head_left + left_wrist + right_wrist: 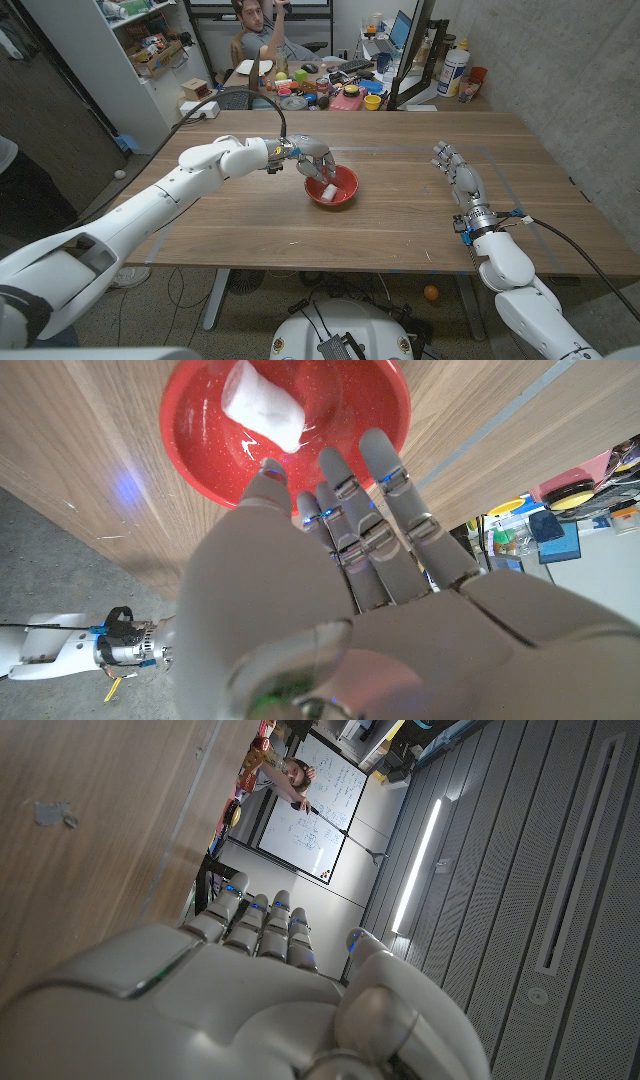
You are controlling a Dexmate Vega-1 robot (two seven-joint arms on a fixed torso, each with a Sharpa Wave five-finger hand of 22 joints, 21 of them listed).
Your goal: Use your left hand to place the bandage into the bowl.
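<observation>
Spanning both camera heights, the wooden table carries a red bowl near its middle. Over the bowl's ten o'clock rim hovers the left hand, fingers nearly closed and holding nothing. At three o'clock, well apart, the right hand waits, fingers straight and empty. Inside the bowl lies the white bandage, just beyond the left fingertips, clear of them.

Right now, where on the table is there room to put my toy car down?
Plenty of bare wood: the wide stretch between the red bowl and the right hand, and the front strip of the table nearest the robot. It is crowded at the bowl, where the left hand hovers over the bandage lying inside.
</observation>
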